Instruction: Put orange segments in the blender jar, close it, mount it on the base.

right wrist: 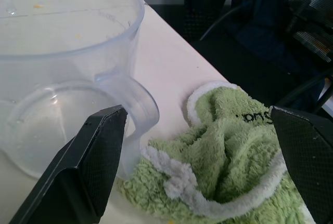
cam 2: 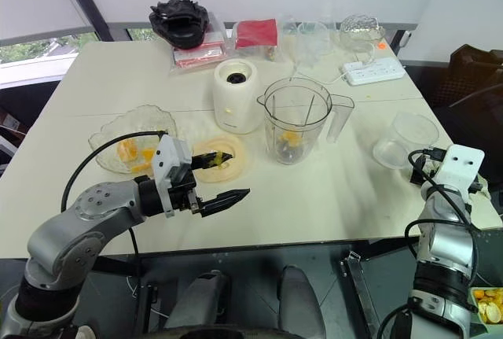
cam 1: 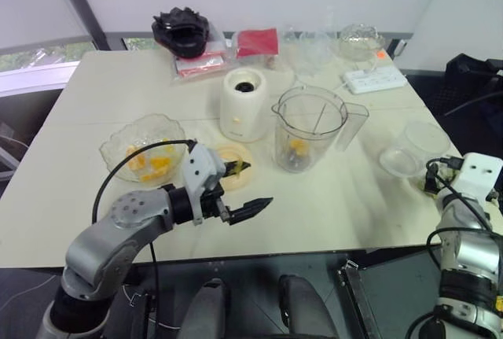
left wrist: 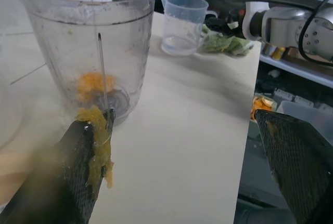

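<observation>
Black fingers of the left gripper (cam 1: 236, 189) stand wide apart well above the near part of the table (cam 1: 330, 213), holding nothing, though one finger (left wrist: 86, 167) carries a smear of orange pulp. Off at the table's right edge the right gripper (right wrist: 197, 156) is likewise spread and empty, pointing at a green towel (right wrist: 229, 151) and a clear measuring cup (right wrist: 67, 94), well apart from the work. Just beyond the left gripper lies the flat pale-yellow lid (cam 1: 233, 156), and to its left the scalloped glass bowl (cam 1: 118, 141) with several orange segments (cam 1: 153, 163) left in it. Farther in, the blender jar (cam 1: 308, 127) stands upright and uncovered, its handle turned to the right, with at least one orange piece (cam 1: 297, 146) at its bottom; the base (cam 1: 245, 105) stands just beside it on the left, its black socket bare. Judging by the fruit left in the bowl, loading is the step in hand. To do it well, the left gripper should swing back over the bowl, come down on a single segment and close gently, since these pieces look soft and slippery and will likely mash or stick to the pad. Carry it well above the jar's rim, release over the centre, and check that the sticky pulp actually drops before moving to the lid.
</observation>
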